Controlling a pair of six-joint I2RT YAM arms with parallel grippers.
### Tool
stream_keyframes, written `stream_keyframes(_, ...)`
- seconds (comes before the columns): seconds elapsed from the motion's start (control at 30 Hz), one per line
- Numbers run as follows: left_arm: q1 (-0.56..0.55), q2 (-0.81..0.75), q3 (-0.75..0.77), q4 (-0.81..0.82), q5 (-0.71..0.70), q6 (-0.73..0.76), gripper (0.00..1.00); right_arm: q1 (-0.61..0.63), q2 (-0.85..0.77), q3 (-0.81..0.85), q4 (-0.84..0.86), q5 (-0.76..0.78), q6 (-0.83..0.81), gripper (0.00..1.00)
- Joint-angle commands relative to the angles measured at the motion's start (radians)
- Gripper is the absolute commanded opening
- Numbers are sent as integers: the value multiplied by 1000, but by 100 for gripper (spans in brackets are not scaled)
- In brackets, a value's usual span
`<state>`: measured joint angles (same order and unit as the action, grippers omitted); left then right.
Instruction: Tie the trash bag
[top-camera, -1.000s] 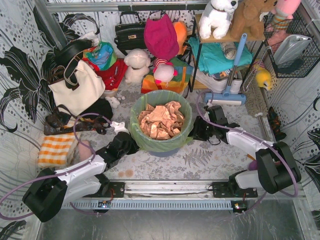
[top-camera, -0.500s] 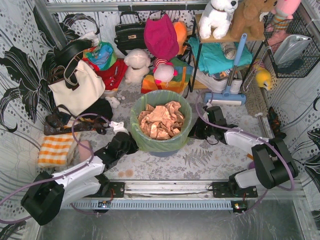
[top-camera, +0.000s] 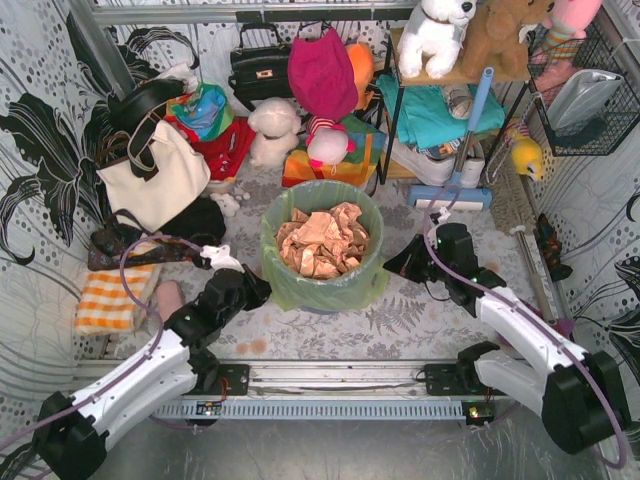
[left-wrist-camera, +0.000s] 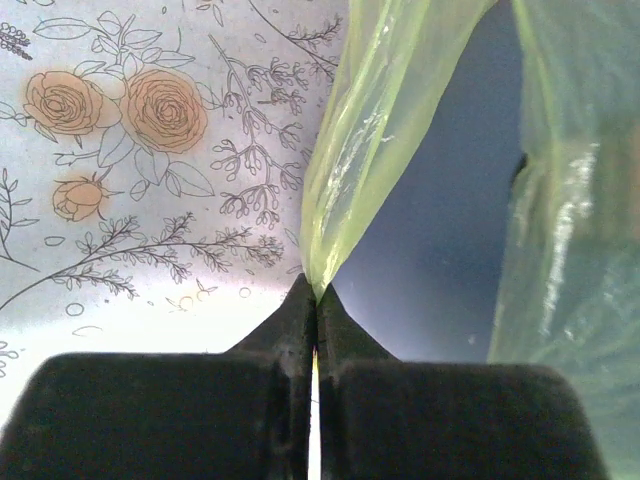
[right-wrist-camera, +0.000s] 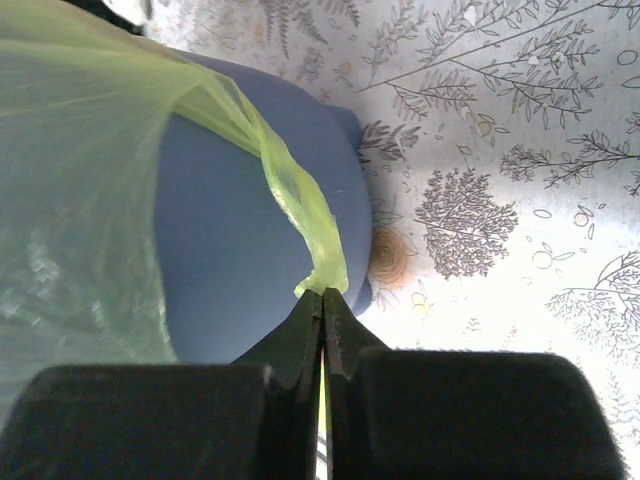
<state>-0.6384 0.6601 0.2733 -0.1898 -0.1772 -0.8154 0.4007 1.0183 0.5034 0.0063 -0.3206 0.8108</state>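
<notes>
The trash bag (top-camera: 322, 280), thin light-green plastic, lines a round blue-grey bin (top-camera: 330, 303) in the middle of the floor, with crumpled tan paper (top-camera: 323, 241) filling its mouth. My left gripper (top-camera: 258, 292) is at the bin's left side, shut on a pinch of the bag's skirt (left-wrist-camera: 350, 180), which stretches up from its fingertips (left-wrist-camera: 300, 300). At the bin's right side my right gripper (top-camera: 392, 270) is shut on a twisted strand of the bag (right-wrist-camera: 295, 200), pulled away from the blue bin wall (right-wrist-camera: 240, 260).
A cream tote bag (top-camera: 150, 175) and dark bags stand back left, an orange checked cloth (top-camera: 110, 298) at left. Plush toys and a pink bag (top-camera: 322, 70) crowd the back. A shelf rack (top-camera: 440, 110) and a blue mop (top-camera: 455, 185) stand back right.
Both arms have risen a little at the bin's sides. The right gripper has closed on the bag's edge and moved up, pulling a strand taut. The left gripper stays pinched on the bag.
</notes>
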Motion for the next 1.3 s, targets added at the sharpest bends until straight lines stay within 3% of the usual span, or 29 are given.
stream_keyframes(0.0, 5, -68, 55, -80, -1, -33, 2, 1, -101, -33, -51, 25, 73, 0)
stream_keyframes(0.3, 6, -151, 165, -203, -63, -34, 0, 1, -254, -59, 70, 2, 211, 0)
stream_keyframes(0.6, 6, -204, 300, -252, -109, -28, 0, 1, -299, -25, 149, -18, 322, 0)
stream_keyframes(1.17, 6, -142, 486, -280, -32, -4, 0, 1, -366, 94, 78, 25, 329, 0)
stream_keyframes(1.27, 6, -137, 466, -296, -41, -1, 0, 1, -347, 100, -55, 71, 284, 0)
